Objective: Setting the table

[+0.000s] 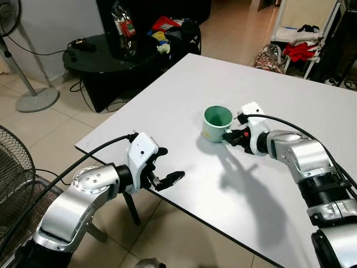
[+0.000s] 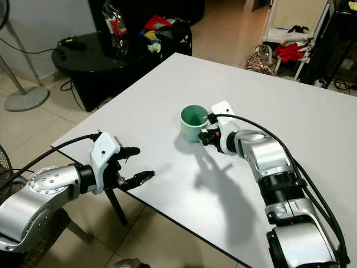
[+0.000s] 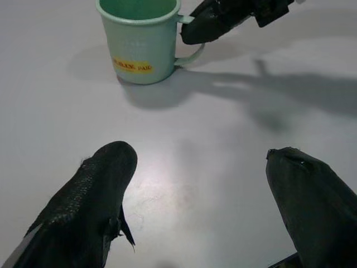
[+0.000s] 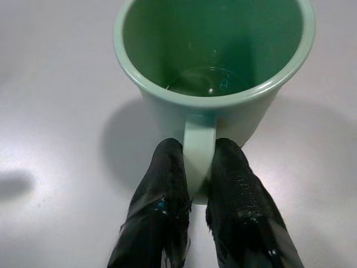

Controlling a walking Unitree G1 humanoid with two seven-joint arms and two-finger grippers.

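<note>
A pale green mug (image 1: pixel 216 123) stands upright on the white table (image 1: pixel 268 89), near its middle. My right gripper (image 4: pixel 194 170) is shut on the mug's handle (image 4: pixel 198 151), one black finger on each side. The mug is empty inside and carries a yellow label (image 3: pixel 133 66) on its wall. My left gripper (image 1: pixel 165 167) is open at the table's near-left edge, a short way from the mug, with nothing between its fingers (image 3: pixel 95 190).
A black round side table (image 1: pixel 106 53) with clutter stands beyond the table's far left corner. A fan stand (image 1: pixel 33 95) is on the tiled floor at left. A rack with clothes (image 1: pixel 301 39) stands at the far right. A wire fan grille (image 1: pixel 14 178) is near my left arm.
</note>
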